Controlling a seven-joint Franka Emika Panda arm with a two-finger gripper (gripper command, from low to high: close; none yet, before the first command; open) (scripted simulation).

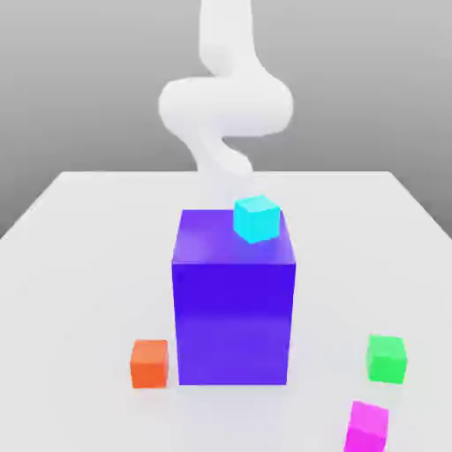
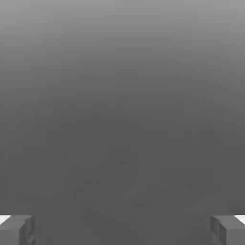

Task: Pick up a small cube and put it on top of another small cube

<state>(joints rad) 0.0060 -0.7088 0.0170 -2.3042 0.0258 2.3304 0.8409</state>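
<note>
- Pink cube (image 1: 366, 429): on the desk (image 1: 97, 256), well apart from the fingers (image 2: 23, 229), out past the block toward the exterior view's right. It seems to rest flat under its own weight, unheld, so the pick is still to be made.
- Green cube (image 1: 387, 359): near the pink one but apart from it, also well away from the fingers. Its top is bare, which suits it as the base.
- Fingers: spread wide with nothing between them, presumably so they can pass down around a cube before closing.
- Blue block (image 1: 233, 322): it stands between the arm (image 1: 226, 106) and the pink cube. The fingers will probably need to go over or around it; a low, straight path could strike it.
- Cyan cube (image 1: 257, 219): nearer the fingers than the pink one, held up by the block's top; a careless pass might knock it off.
- Orange cube (image 1: 149, 365): across the block from the fingers, on the exterior view's left, away from the likely route.
</note>
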